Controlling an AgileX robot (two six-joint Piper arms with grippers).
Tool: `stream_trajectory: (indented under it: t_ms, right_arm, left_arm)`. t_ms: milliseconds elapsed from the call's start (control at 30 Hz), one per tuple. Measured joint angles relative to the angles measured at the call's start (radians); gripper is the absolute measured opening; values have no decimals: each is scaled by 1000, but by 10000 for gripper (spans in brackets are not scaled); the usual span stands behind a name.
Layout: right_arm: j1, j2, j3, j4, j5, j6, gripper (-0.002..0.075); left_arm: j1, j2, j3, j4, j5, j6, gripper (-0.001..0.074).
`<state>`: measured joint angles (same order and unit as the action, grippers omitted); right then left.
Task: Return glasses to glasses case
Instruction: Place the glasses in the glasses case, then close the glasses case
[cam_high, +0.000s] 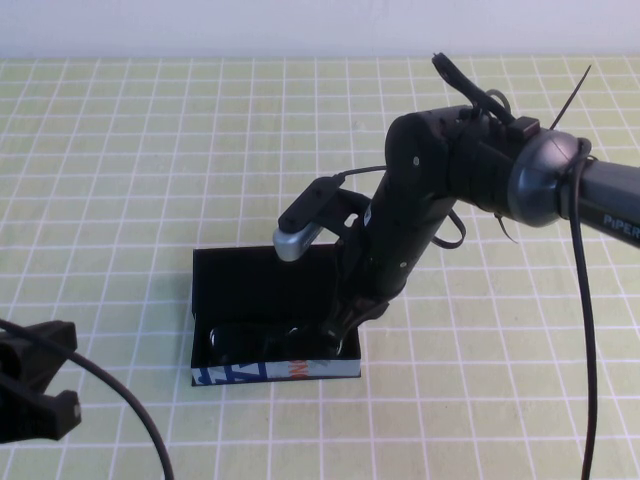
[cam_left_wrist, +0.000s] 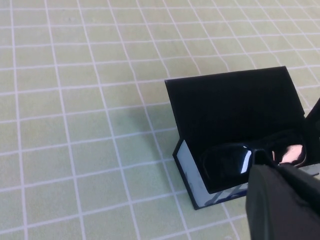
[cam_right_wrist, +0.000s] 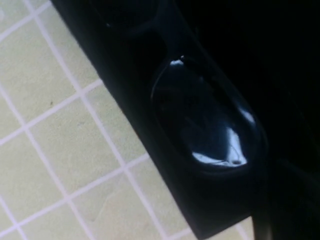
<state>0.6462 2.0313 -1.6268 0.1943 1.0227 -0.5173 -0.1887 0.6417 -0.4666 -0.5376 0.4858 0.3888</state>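
The glasses case (cam_high: 255, 275) stands open on the checked cloth, its lid raised at the back and its pale blue printed edge facing me. The black glasses (cam_high: 250, 343) lie inside its tray. My right gripper (cam_high: 340, 335) reaches down into the right end of the case, right at the glasses. The right wrist view shows one lens (cam_right_wrist: 200, 115) close up inside the black case wall (cam_right_wrist: 125, 90). My left gripper (cam_high: 70, 385) is open and empty at the near left, well apart from the case. The left wrist view shows the case (cam_left_wrist: 235, 100) with the glasses (cam_left_wrist: 227, 162) in it.
The yellow-green checked cloth (cam_high: 120, 180) covers the table all round the case. The right arm's cable (cam_high: 585, 300) hangs at the right. The left arm's cable (cam_high: 130, 410) trails along the near left.
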Motion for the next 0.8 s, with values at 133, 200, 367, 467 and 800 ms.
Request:
stream_trajectory:
  t_ms: [133,200,367,467,800]
  right_arm:
    - [0,1,0,0,-6,6,-15]
    - [0,4,-10,-9,-2,6,-16]
    - [0,6,-123,-29,30,6,-16]
    - [0,6,-210,-12,31,8,-16]
    - [0,28,-289,-17,-62,8,-16]
  left_arm:
    - [0,0,0,-4,0,0,-3]
    - [0,0,0,-4,0,5,-3]
    - [0,48,0,-6,23,110,-3]
    - [0,154,-5,-6,54,210,-3]
    - [-77,563,-77,-300,22,625,-3]
